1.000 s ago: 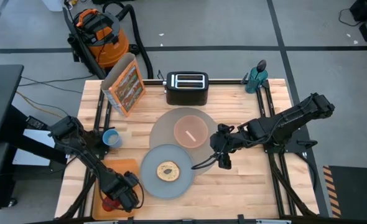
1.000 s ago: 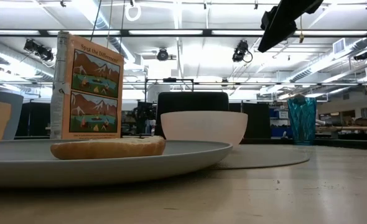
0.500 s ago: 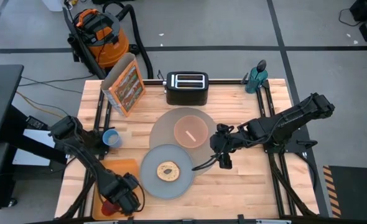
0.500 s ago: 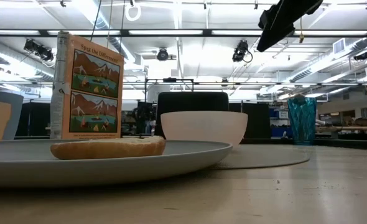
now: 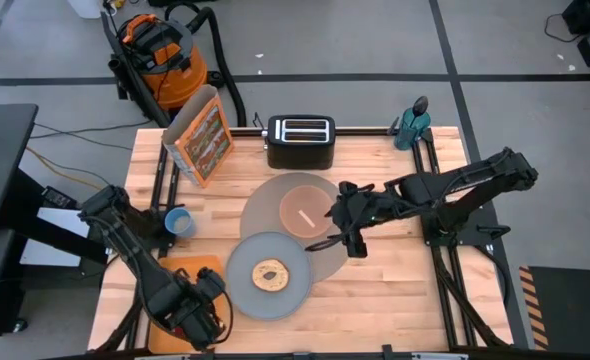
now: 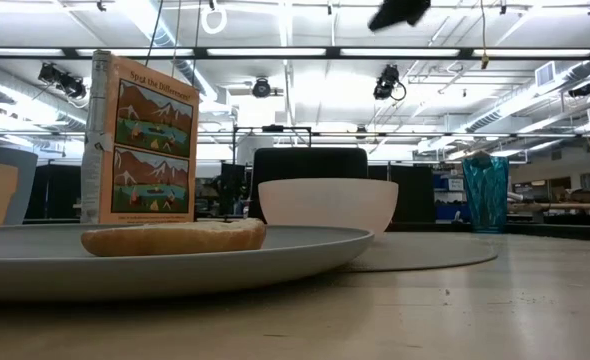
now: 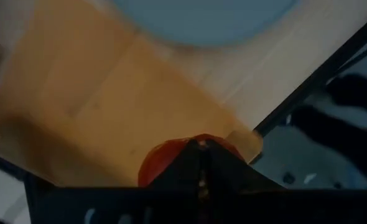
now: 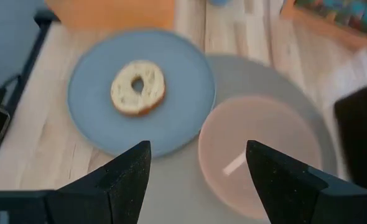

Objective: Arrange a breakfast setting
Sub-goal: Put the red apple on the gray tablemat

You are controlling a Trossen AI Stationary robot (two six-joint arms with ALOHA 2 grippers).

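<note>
On the left, the left gripper (image 5: 193,322) is rising high over the orange board (image 5: 197,270) at the near corner of the surface (image 5: 395,290). In the left wrist view its fingers (image 7: 190,163) are clenched tight together, with the red apple (image 7: 165,163) at their tips, but it is not clear if they are grasping it. If they are, then to set the apple down well, the fingers are needing to go down low and open softly, since a round apple is likely to roll.

The blue cup (image 5: 179,222) is waiting beside the board. In the middle, the plate (image 5: 258,292) with a bagel (image 5: 270,276) is overlapping the big mat (image 5: 265,205), and the pink bowl (image 5: 307,212) is sitting on the mat.

On the right, the right gripper (image 5: 347,228) is hanging above the mat's edge, beside the bowl, with fingers (image 8: 118,180) released and wide apart, grasping nothing.
</note>
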